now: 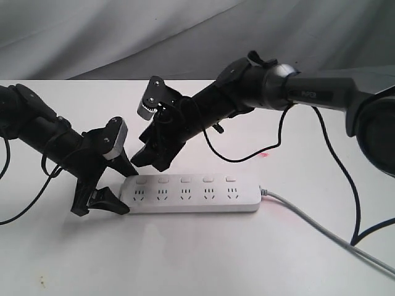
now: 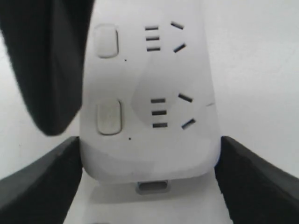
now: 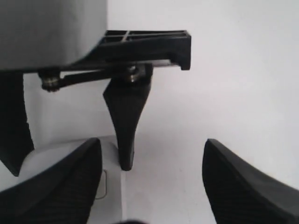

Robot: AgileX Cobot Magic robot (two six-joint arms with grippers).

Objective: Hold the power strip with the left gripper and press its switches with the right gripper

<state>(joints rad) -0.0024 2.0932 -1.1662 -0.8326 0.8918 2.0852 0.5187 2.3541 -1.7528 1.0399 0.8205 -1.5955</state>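
In the exterior view the power strip point(image 1: 191, 196) lies flat on the white counter point(image 1: 185, 265) at lower centre, and its grey cord point(image 1: 321, 225) runs off to the lower right. The left gripper point(image 1: 129, 192) straddles the strip's left end. The right gripper point(image 1: 148, 164) hangs just above that end, near the row of switches point(image 1: 185, 180). In the left wrist view the strip's rounded end sits between the two fingers point(image 2: 42, 186), which meet its long edges and grasp it. In the right wrist view the right gripper's fingers point(image 3: 60, 186) stand spread wide and released, one over the strip's end at lower left, the other over bare counter.
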